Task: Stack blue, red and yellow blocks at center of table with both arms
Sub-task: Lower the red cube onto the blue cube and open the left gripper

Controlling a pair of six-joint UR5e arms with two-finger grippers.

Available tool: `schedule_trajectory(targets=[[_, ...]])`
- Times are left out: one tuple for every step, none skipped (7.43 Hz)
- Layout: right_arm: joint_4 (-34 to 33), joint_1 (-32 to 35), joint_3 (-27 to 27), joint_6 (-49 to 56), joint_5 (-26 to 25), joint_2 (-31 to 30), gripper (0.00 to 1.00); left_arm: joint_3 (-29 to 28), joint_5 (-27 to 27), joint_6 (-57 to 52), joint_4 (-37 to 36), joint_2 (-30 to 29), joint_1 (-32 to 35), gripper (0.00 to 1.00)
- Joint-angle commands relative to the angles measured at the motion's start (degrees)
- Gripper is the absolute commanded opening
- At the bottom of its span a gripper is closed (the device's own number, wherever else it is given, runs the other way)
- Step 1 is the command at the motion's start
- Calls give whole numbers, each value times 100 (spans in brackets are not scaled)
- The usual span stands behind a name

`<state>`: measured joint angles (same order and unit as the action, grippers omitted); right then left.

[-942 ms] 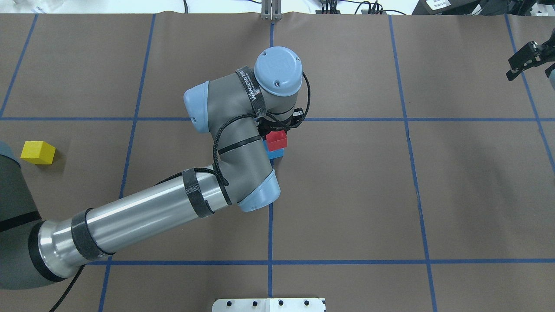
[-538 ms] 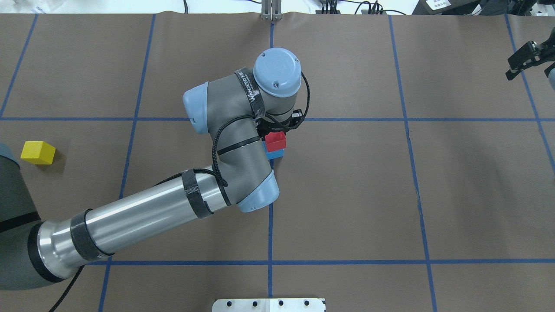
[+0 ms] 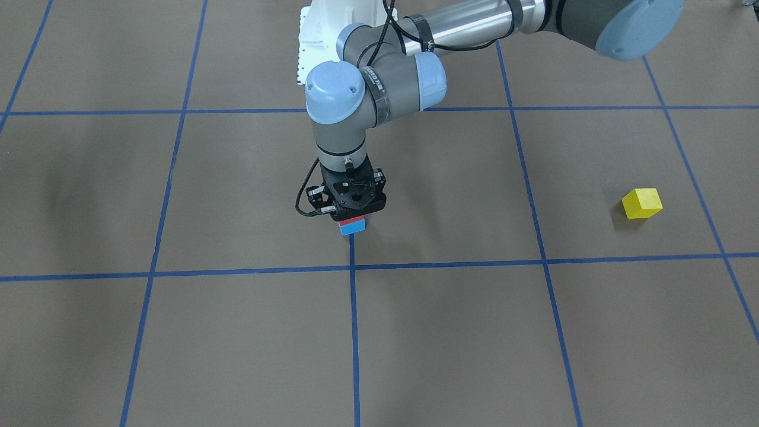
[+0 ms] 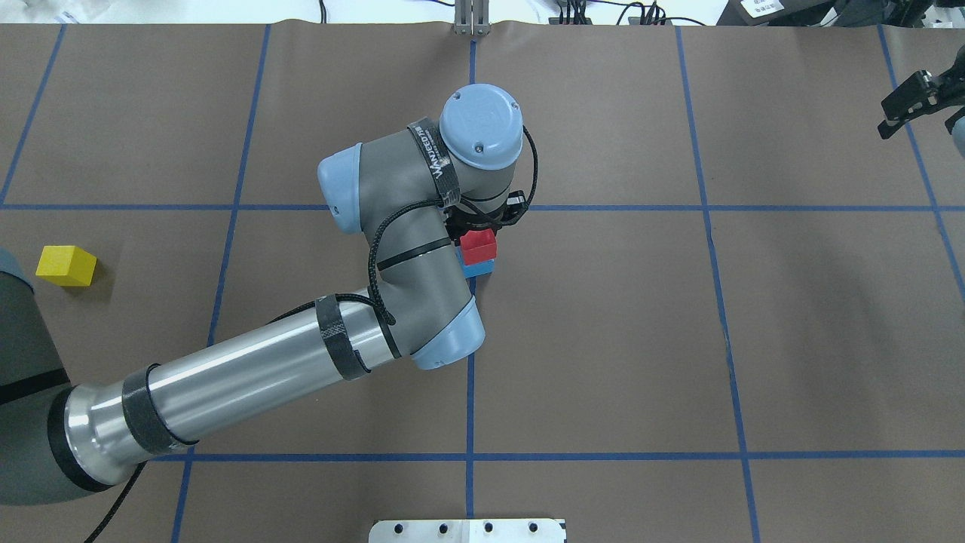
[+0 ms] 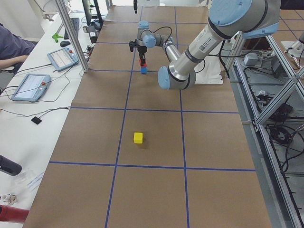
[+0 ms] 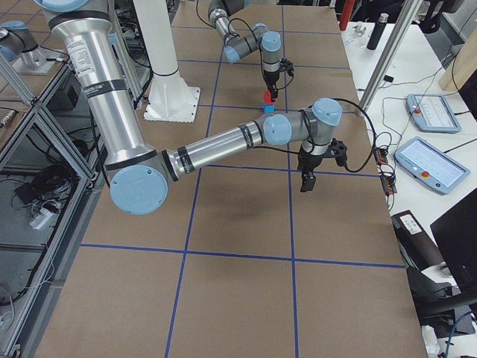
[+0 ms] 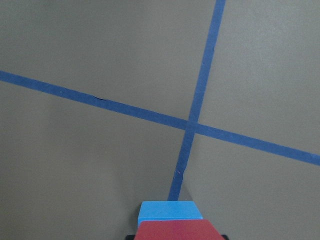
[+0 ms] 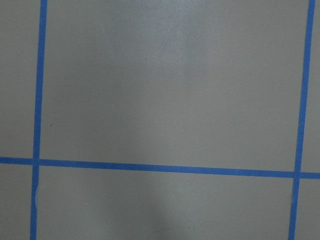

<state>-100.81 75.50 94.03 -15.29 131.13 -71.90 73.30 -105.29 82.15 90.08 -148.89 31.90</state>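
Front view: my left tool [image 3: 351,214] is clamped on the red block [image 3: 350,222], which sits on the blue block [image 3: 353,228] beside the desk's [image 3: 450,332] centre tape crossing. The yellow block [image 3: 641,203] lies well apart. Overhead: my right tool [image 4: 899,113] hangs at the desk's far right edge; its jaws are apart. Left wrist: red over blue.

My table [image 4: 603,339] wears a matt brown sheet, paper by the look, faintly creased, crossed by smooth blue tape lines [image 4: 603,207]. The red block [image 4: 479,243], blue block [image 4: 478,267] and yellow block [image 4: 66,265] are matt, plain-faced. My left arm [image 4: 249,369] has a shiny brushed-metal tube, dull grey joint shells and smooth pale blue plastic caps [image 4: 480,124]; braided black cable [image 4: 370,264] and cloth-like straps [image 4: 335,338] wrap it. My jaws are dull black.
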Motion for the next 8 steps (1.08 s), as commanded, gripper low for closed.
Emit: schedule_trajectory(targets=[[0,0,-16,0,0,9,100,0,0,21,0,1,-8,79],[0,0,-16,0,0,1,100,0,17,21,-8,1,-43,100],[0,0,-16,0,0,0,100,0,18,29,-8,1,-44,100],[0,0,-16,0,0,9,100,0,18,29,-17,9,-44,100],[0,0,-16,0,0,9,100,0,18,21,-26,9,-44,100],[0,0,-16,0,0,9,100,78,9,12,-69,1,-26,100],[0,0,-16,0,0,9,100,392,-17,-23,-113,1,122,100],[0,0,-16,0,0,9,100,822,-218,-154,-505,27,393,100]])
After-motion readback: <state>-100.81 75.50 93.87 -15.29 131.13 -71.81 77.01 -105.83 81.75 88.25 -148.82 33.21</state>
